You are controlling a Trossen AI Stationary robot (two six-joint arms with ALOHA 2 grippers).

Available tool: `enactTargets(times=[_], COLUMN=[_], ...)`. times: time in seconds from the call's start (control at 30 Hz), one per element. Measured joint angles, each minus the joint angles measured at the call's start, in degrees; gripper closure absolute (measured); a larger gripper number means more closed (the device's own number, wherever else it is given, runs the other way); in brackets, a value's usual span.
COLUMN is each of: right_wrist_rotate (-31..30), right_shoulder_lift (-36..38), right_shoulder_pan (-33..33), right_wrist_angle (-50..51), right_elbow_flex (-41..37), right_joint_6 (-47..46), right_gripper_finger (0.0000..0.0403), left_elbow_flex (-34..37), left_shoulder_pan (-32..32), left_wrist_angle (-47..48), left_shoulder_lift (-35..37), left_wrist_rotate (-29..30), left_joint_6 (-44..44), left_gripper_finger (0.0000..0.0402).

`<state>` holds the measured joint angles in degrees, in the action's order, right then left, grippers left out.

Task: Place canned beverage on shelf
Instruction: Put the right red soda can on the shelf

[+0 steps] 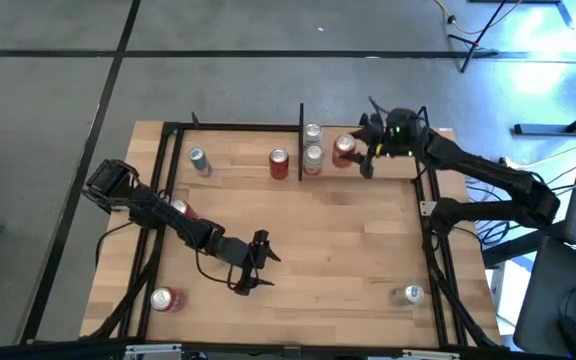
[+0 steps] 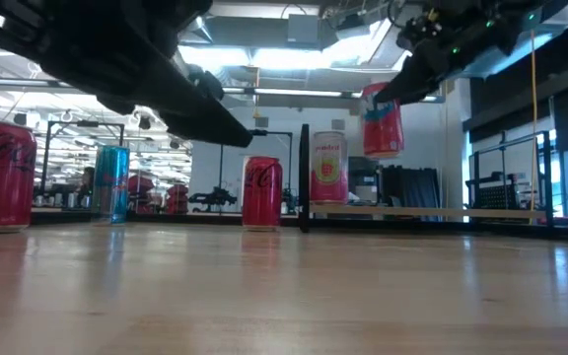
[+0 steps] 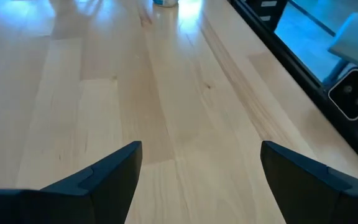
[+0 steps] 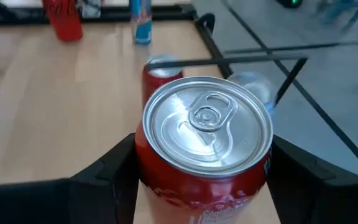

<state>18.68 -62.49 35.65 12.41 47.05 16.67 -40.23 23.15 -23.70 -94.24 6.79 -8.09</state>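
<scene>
The right end effector is gripping the red can by its sides, above the shelf; it is probably rigid, smooth and slippery. The left end effector is waiting open.

- Evenly lit from above in the high view; only soft, short shadows under the two dark arms on the pale wooden tabletop.
- Strong blue-white glare on the grey floor at the far right corner.
- Backlit in the low view: bright ceiling light panels blown out, arms reduced to near silhouettes.
- Faint sheen and can reflections on the near tabletop, softly out of focus.
- Blue-white glare patches across the wood in the left wrist view.
- Sharp on the silver lid of the red can in the right wrist view; background blurred.
</scene>
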Motion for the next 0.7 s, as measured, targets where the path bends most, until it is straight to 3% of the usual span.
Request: enactTargets(times=[0.37, 0.7], right_wrist_rotate=[21.79, 25.62], right_shoulder_lift=[-11.80, -18.65], right_shoulder_pan=[13.88, 17.78], right_wrist_angle=[-7.92, -11.48], right_elbow_flex=[0.04, 0.04], right_joint_6=[6.11, 11.63], right_gripper_finger=[0.0154, 0.0154], left_elbow_flex=[0.00, 0.00], left_shoulder_pan=[-3.86, -6.92], left_wrist_angle=[0.17, -0.09], left_shoulder_lift=[0.28, 0.28], left_wrist_rotate=[-7.60, -11.26], left_joint_6=[2.74, 2.72], left_gripper_finger=[0.0087, 0.0087])
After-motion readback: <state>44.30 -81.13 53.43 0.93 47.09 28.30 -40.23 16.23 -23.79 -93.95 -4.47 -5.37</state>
